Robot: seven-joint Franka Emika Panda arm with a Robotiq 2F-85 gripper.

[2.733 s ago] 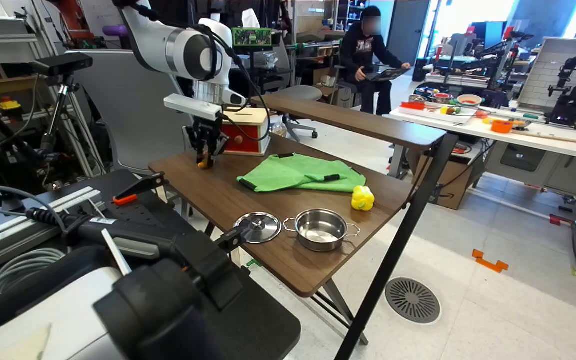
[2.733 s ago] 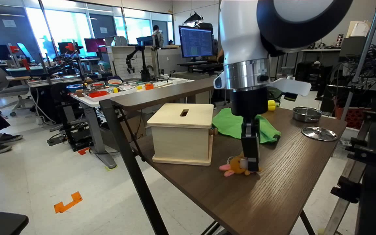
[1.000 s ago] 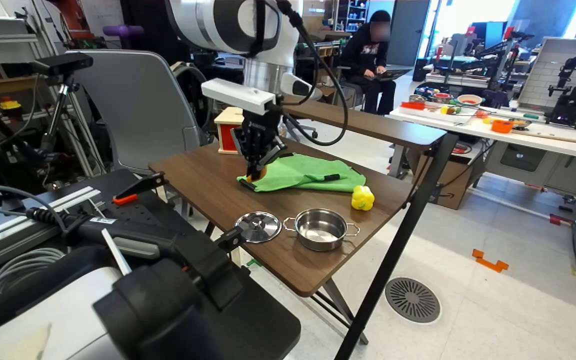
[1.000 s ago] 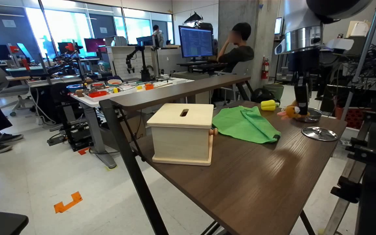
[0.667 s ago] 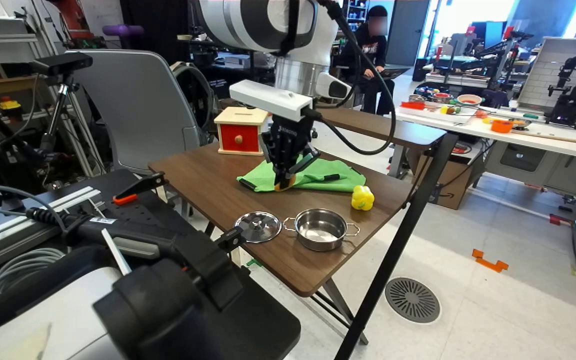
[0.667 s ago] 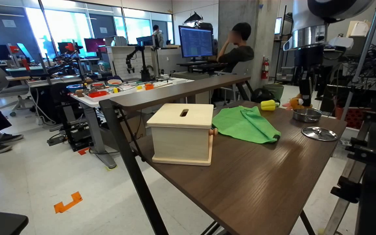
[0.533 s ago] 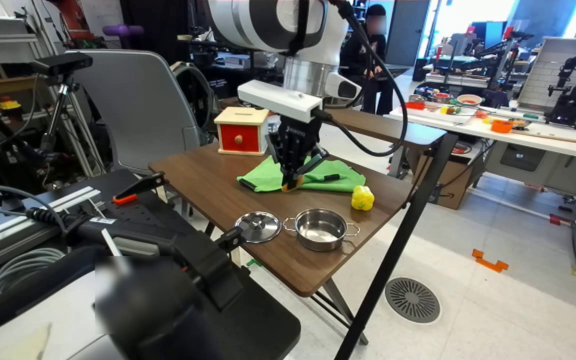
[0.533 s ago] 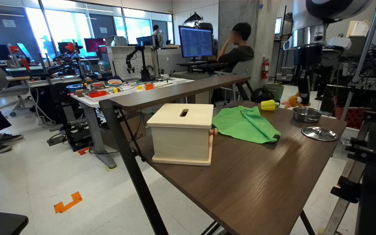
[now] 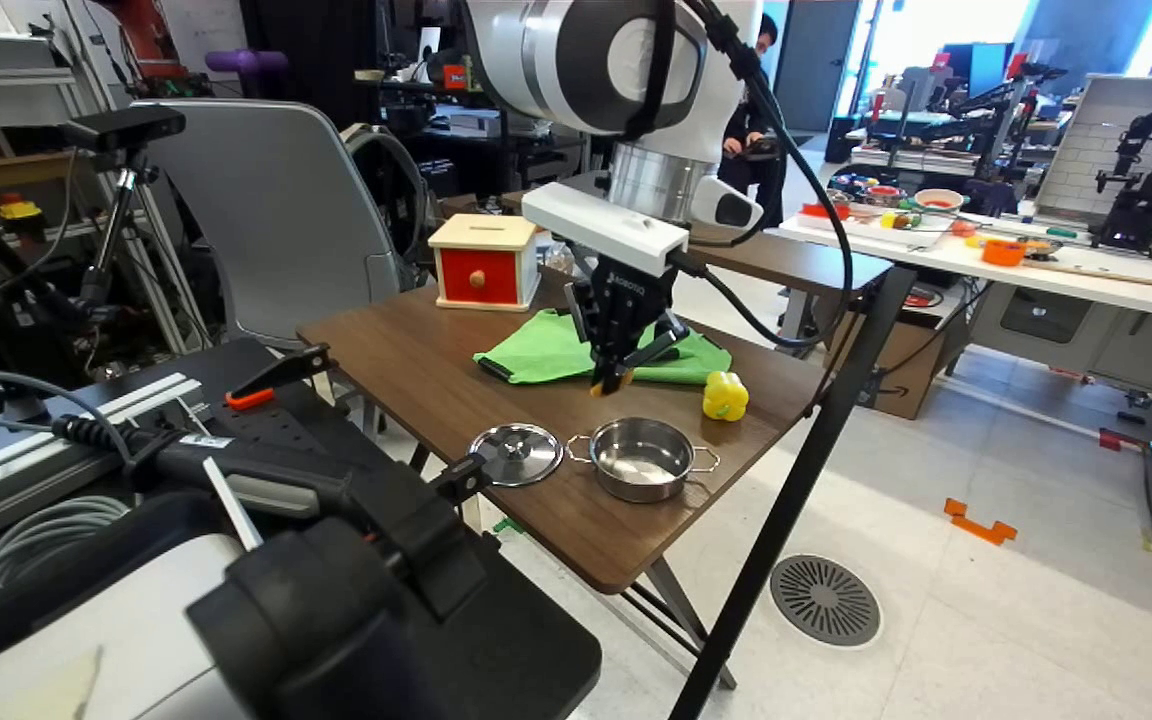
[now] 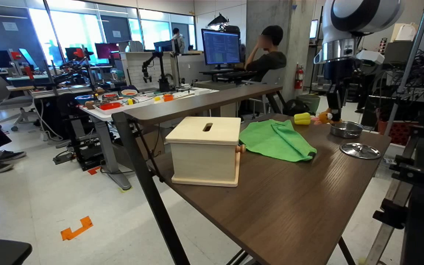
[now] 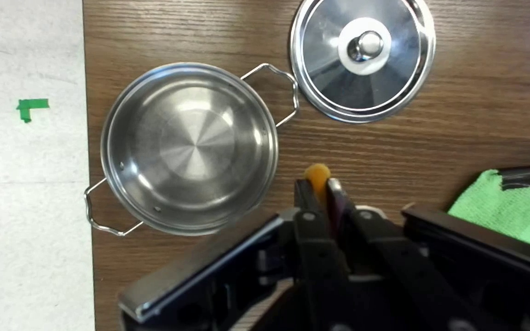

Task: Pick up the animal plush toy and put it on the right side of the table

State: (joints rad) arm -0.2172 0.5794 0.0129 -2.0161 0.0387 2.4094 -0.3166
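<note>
Wrist view, one pincer (image 11: 319,187); one toy (image 11: 317,174), gripped

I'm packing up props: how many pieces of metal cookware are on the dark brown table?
2: the pot, near an edge of the table, and the lid, lying flat beside it. Any inside the wooden box would be hidden.

A: ok so what are you counting around that one brown table (image 10: 282,206)? I'm getting one plush toy (image 10: 325,117) and one Robotiq gripper (image 11: 319,186) from way over here.
B: Yep, I'm getting those too lol. I'm also counting one pot (image 11: 196,147), one lid (image 11: 364,87), one green cloth (image 10: 278,141), one yellow pepper (image 9: 726,397) and one wooden box (image 10: 204,162).
A: And how many pot handles (image 11: 296,96) are you seeing?
B: I'm seeing two, plus one knob (image 11: 370,43) on the lid.
</note>
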